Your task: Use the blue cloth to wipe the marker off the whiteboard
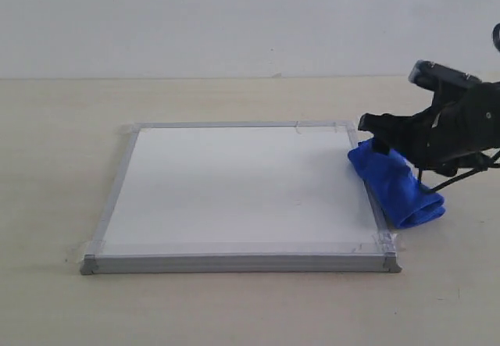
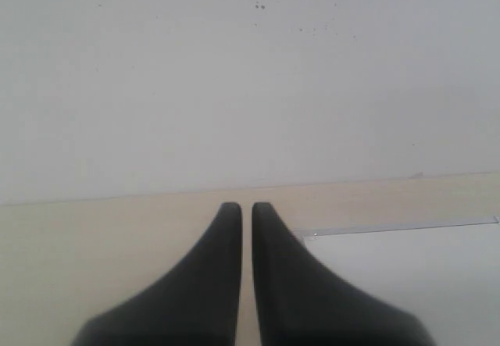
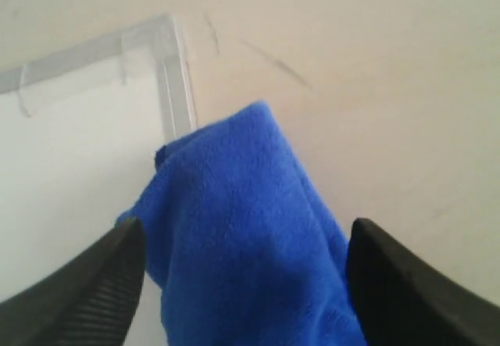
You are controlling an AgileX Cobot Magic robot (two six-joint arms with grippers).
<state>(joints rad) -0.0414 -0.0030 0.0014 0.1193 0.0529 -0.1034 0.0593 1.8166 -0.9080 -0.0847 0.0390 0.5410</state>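
Note:
The whiteboard point(image 1: 234, 182) lies flat on the table, and its white face shows no red marker line in any view. The blue cloth point(image 1: 398, 186) lies rumpled across the board's right frame, partly on the table. My right gripper point(image 1: 375, 137) sits over the cloth's far end. In the right wrist view it point(image 3: 244, 233) is open, one finger on each side of the cloth point(image 3: 234, 205), by the board's taped corner point(image 3: 168, 65). My left gripper point(image 2: 246, 209) is shut on nothing, over bare table beside a corner of the whiteboard point(image 2: 406, 268). It is out of the exterior view.
The tan table point(image 1: 47, 166) surrounds the board on all sides. A white wall point(image 1: 234, 18) stands behind it. Clear tape point(image 1: 78, 246) holds the board's corners down.

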